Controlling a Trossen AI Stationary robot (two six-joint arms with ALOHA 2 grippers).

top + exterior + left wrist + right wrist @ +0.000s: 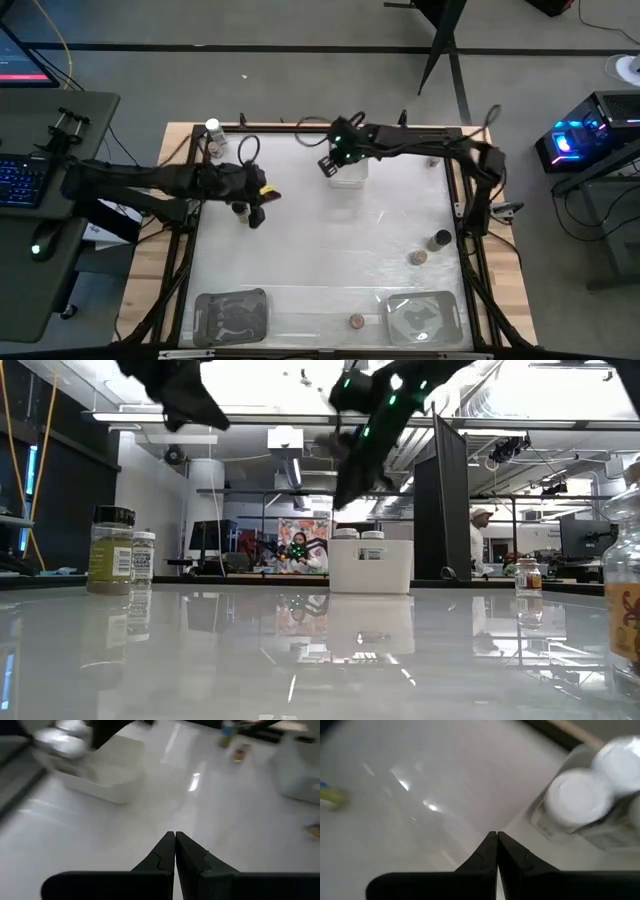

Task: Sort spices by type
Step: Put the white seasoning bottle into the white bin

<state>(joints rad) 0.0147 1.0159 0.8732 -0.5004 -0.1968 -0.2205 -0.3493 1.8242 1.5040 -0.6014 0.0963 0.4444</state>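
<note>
Farther back, your right gripper [496,836] hangs closed and empty beside the white tray [349,172] at the tabletop's [320,240] far edge, where white-topped jars [576,797] stand upright. Your left gripper [175,836], also closed and empty, hovers left. Two jars [428,248] stand right.

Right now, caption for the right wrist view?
Right gripper, fingers shut and empty, above the white tray holding white-topped jars.

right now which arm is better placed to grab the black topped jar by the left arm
Left. The left gripper hangs almost over the black-topped jar, jaws shut and empty. The right gripper is at the white tray of white-topped jars, farther off.
</note>
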